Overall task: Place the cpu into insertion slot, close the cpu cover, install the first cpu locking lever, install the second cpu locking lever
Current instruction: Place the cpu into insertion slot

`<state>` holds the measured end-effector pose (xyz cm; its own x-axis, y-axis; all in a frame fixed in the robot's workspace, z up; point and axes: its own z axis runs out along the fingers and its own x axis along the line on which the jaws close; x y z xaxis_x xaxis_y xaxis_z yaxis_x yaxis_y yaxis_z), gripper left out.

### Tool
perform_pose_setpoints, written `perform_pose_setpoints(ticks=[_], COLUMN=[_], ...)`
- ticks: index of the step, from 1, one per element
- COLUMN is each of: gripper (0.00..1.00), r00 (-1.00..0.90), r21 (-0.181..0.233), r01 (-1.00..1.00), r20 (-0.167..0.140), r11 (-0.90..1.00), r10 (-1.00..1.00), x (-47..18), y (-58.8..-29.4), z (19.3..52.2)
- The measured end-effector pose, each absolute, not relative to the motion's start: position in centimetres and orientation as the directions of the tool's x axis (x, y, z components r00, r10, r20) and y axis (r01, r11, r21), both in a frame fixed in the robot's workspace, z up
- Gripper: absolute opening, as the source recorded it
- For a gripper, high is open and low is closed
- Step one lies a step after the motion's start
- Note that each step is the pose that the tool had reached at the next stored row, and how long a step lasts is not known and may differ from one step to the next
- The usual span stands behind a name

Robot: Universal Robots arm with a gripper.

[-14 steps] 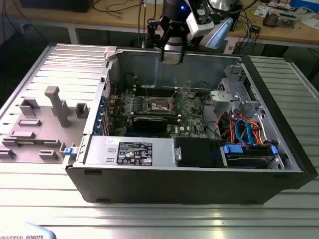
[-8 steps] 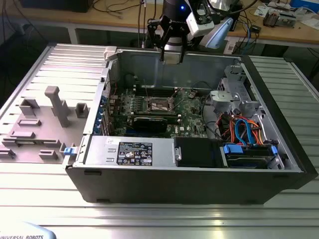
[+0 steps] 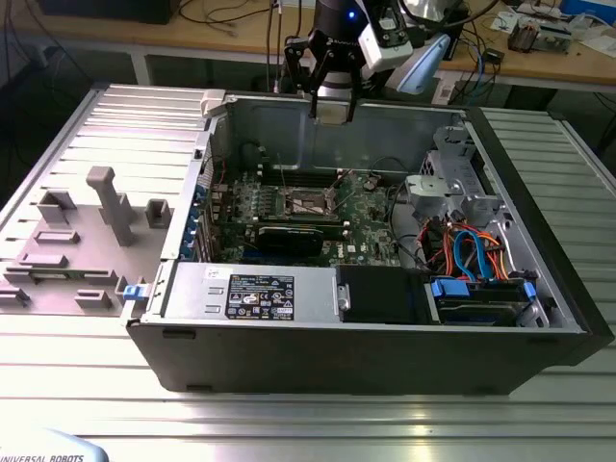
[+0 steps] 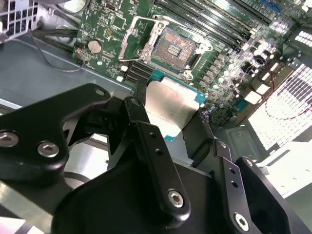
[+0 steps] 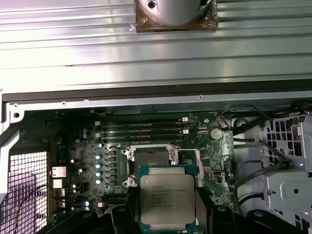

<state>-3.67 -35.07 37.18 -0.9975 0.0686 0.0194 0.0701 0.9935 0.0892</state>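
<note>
As it grips the cpu (image 5: 168,197), the gripper (image 3: 332,108) hovers above the case (image 3: 366,361).

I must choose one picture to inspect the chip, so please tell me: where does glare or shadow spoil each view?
Second wrist view: glare whitens the cpu top, and the perforated panel is washed out. First wrist view: the cpu is evenly lit, but the ribbed table shines brightly. Exterior view: the insertion slot sits dim inside the computer case.
</note>
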Motion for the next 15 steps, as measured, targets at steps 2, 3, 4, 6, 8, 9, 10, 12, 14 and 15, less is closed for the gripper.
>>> perform_pose_setpoints(ticks=[2,3,4,6,8,9,10,12,14,15], gripper=[0.54,0.54,0.54,0.54,0.54,0.54,0.54,0.54,0.54,0.54], r00=[-0.994,-0.993,-0.993,-0.993,-0.993,-0.993,-0.993,-0.993,-0.989,-0.987], r21=[0.089,0.089,0.089,0.089,0.089,0.089,0.089,0.089,0.088,0.088], r01=[0.106,0.114,0.115,0.115,0.115,0.115,0.115,0.120,0.145,0.161], r20=[0.019,0.019,0.019,0.019,0.019,0.019,0.019,0.019,0.019,0.019], r11=[0.990,0.989,0.989,0.989,0.989,0.989,0.989,0.989,0.985,0.983], r10=[0.105,0.113,0.114,0.114,0.114,0.114,0.114,0.119,0.144,0.160], x=[-3.67,-3.67,-3.67,-3.67,-3.67,-3.67,-3.67,-3.67,-3.67,-3.67], y=[-35.07,-35.07,-35.07,-35.07,-35.06,-35.07,-35.07,-35.07,-35.06,-35.07], z=[37.15,37.15,37.15,37.14,37.14,37.15,37.14,37.14,37.11,37.10])
